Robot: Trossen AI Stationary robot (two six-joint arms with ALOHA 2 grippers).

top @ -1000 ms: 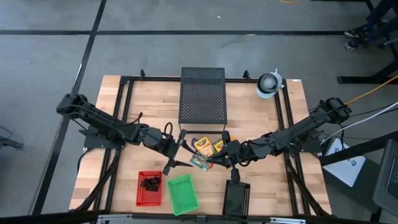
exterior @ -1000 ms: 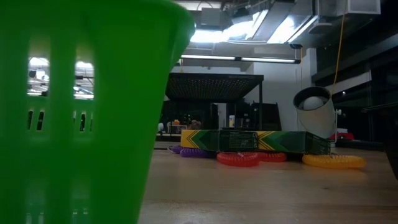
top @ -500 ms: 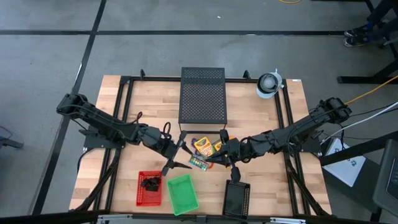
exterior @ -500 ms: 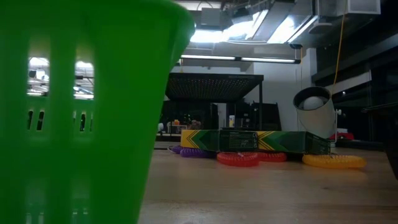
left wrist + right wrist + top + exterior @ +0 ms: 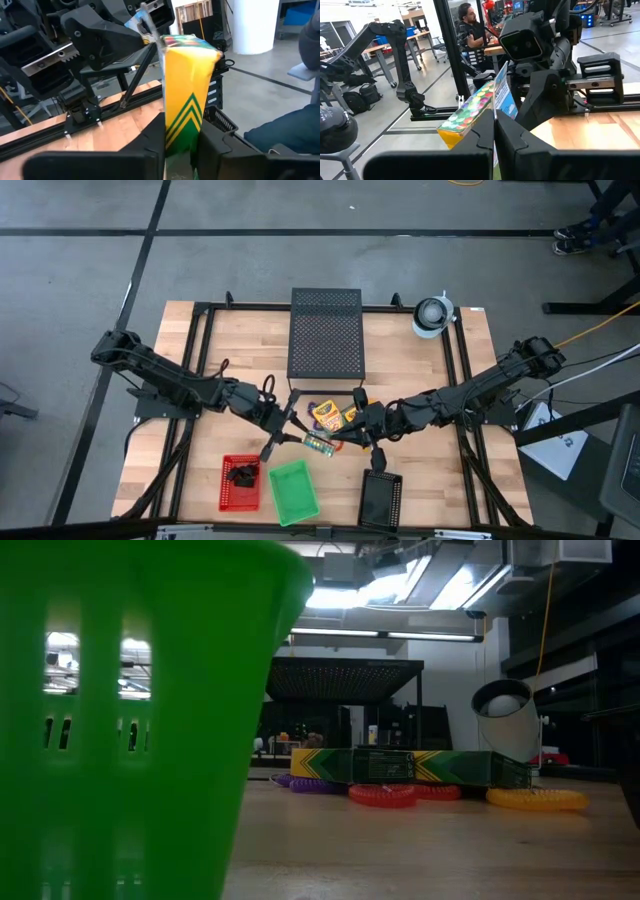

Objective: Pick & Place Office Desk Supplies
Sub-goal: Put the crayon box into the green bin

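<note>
A yellow-and-green crayon box (image 5: 320, 444) hangs above the table's middle between my two grippers. My left gripper (image 5: 298, 438) comes from the left and is shut on its left end. My right gripper (image 5: 343, 442) comes from the right and is shut on its right end. Two more crayon boxes (image 5: 336, 414) lie flat on the wood just beyond. In the low view, purple (image 5: 310, 783), red (image 5: 382, 795) and orange (image 5: 537, 800) rings lie flat around a crayon box (image 5: 400, 765). My left gripper pinches the crayon box's near end (image 5: 177, 137) between its two fingers, one finger (image 5: 145, 150) on each side. The fingers lie level, coming from the table's left, along the box. The box is lifted clear of the table. My right gripper pinches a thin blue-and-white flap or edge (image 5: 501, 107) at the box's right end between its shut fingers (image 5: 482, 132). It comes level from the table's right. The box (image 5: 470, 112) reaches away from it toward my left gripper, clear of the table.
A large black perforated box (image 5: 325, 335) stands at the far middle, a white roll (image 5: 433, 315) at the far right. Along the near edge stand a red basket (image 5: 240, 483) with dark items, a green basket (image 5: 293, 490) and a black basket (image 5: 381, 498).
My left gripper's fingers, spread wide a second ago, have closed in on the left end of the crayon box that my right gripper holds up. Neither arm has shifted, and the box has stayed where it was.
</note>
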